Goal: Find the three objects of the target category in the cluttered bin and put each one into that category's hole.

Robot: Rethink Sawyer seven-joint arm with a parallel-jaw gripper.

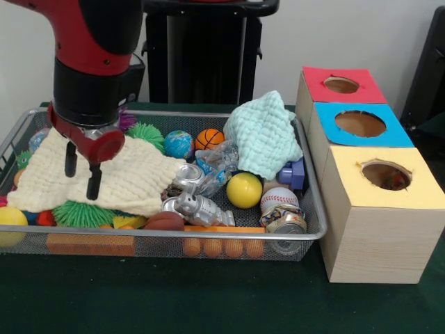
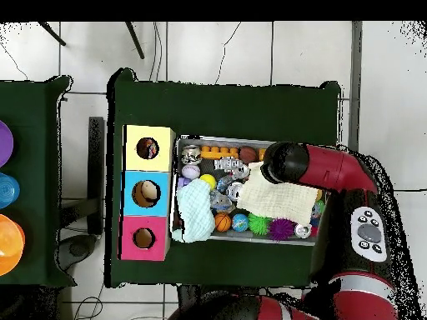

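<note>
The gripper (image 1: 82, 169) hangs with fingers spread and empty over the cream cloth (image 1: 132, 182), perhaps to uncover hidden printed bundles; none shows. The yellow box's hole (image 1: 386, 175) sits far aside, beyond the bin (image 1: 316, 229).

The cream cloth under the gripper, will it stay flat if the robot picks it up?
Probably not. The cream cloth lies draped over bumpy toys, so it likely flops and hangs. It looks light. The open gripper above it might snag toys underneath.
</note>
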